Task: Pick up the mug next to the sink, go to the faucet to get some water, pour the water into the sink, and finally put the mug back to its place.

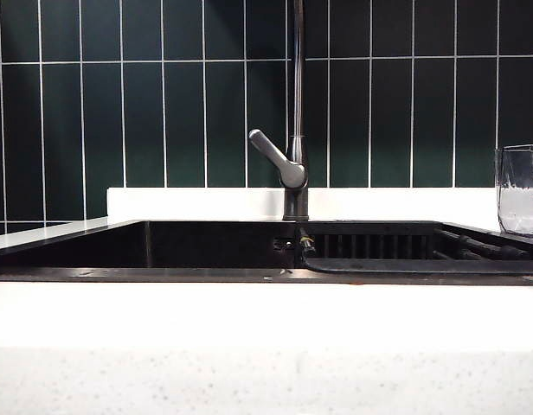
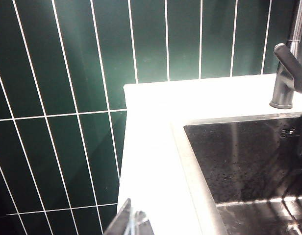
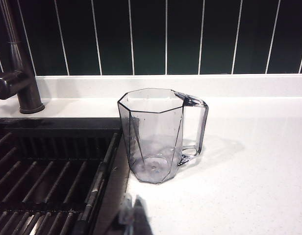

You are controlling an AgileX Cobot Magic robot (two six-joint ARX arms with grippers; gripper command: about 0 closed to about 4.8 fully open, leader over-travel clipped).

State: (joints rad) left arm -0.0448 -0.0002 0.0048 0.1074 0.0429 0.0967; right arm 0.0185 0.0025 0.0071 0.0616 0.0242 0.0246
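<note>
The mug [image 3: 158,134], clear faceted glass with a handle, stands upright on the white counter beside the sink's ribbed drainer [image 3: 48,171]; it also shows at the exterior view's right edge as the mug [image 1: 519,188]. My right gripper [image 3: 132,215] is shut and empty, short of the mug. The dark faucet [image 1: 294,156] rises behind the black sink [image 1: 206,246], its lever angled left. My left gripper [image 2: 133,223] is shut and empty over the white counter by the sink's left side, with the faucet [image 2: 288,73] off to the right. Neither gripper shows in the exterior view.
Dark green wall tiles [image 1: 163,104] back the white speckled counter [image 1: 266,346]. A white ledge [image 3: 190,83] runs behind the mug. Open counter [image 3: 259,171] lies on the mug's handle side.
</note>
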